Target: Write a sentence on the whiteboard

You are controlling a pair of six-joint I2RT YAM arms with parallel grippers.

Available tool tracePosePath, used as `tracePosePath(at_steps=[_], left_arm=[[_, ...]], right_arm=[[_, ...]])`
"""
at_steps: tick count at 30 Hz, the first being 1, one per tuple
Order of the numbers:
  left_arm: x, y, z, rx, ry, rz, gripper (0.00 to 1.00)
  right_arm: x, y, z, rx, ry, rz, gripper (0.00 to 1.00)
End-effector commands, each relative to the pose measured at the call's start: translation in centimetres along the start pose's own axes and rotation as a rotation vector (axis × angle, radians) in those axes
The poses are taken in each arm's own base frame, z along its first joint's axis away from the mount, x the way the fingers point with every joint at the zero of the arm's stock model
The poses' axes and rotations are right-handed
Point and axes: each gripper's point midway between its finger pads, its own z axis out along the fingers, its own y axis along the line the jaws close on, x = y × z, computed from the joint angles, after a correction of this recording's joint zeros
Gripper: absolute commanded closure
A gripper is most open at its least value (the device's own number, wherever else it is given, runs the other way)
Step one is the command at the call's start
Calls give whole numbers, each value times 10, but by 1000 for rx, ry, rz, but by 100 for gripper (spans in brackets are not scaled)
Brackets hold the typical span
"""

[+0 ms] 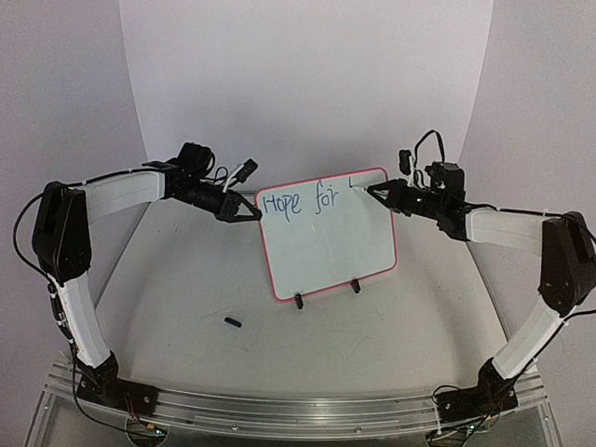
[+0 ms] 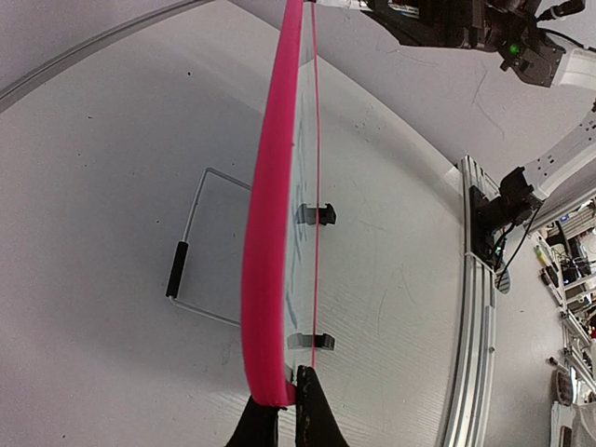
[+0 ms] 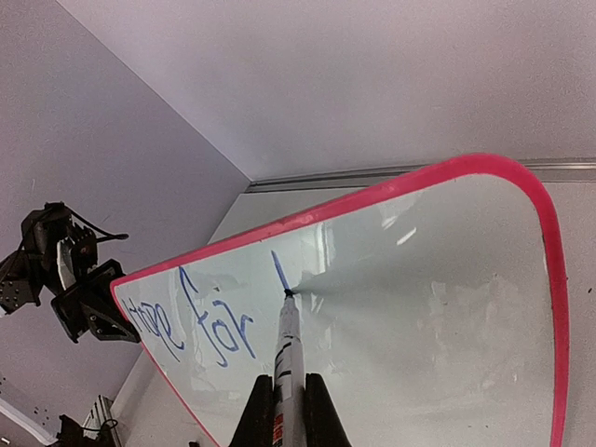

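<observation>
The whiteboard (image 1: 326, 233) with a red-pink frame stands on two black clip feet (image 1: 298, 300) in the middle of the table. Blue writing (image 1: 300, 202) on it reads "Hope for" plus one fresh vertical stroke (image 3: 278, 271). My left gripper (image 1: 253, 212) is shut on the board's upper left corner; in the left wrist view the pink edge (image 2: 265, 279) sits between my fingers (image 2: 284, 402). My right gripper (image 1: 380, 191) is shut on a white marker (image 3: 288, 354), whose tip touches the board at the foot of the stroke, near the top right.
A small black marker cap (image 1: 233, 322) lies on the table in front of the board's left side. A wire stand with a black grip (image 2: 177, 268) shows behind the board. An aluminium rail (image 1: 279, 410) runs along the near edge by the arm bases.
</observation>
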Motion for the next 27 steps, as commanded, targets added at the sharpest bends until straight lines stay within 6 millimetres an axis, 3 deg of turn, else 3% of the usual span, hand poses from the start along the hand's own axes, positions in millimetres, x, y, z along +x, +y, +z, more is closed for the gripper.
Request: tracePosePath(at_steps=[1, 6, 16, 27], left_arm=[[34, -10, 15, -9, 130, 17, 100], [34, -12, 16, -7, 131, 19, 100], [35, -13, 19, -6, 136, 22, 100], [35, -14, 18, -8, 138, 24, 100]], right_arm=[[13, -6, -9, 23, 3, 28, 100], [22, -7, -15, 28, 9, 43, 100], [-1, 7, -15, -35, -77, 56, 100], [-7, -3, -13, 11, -120, 65, 100]])
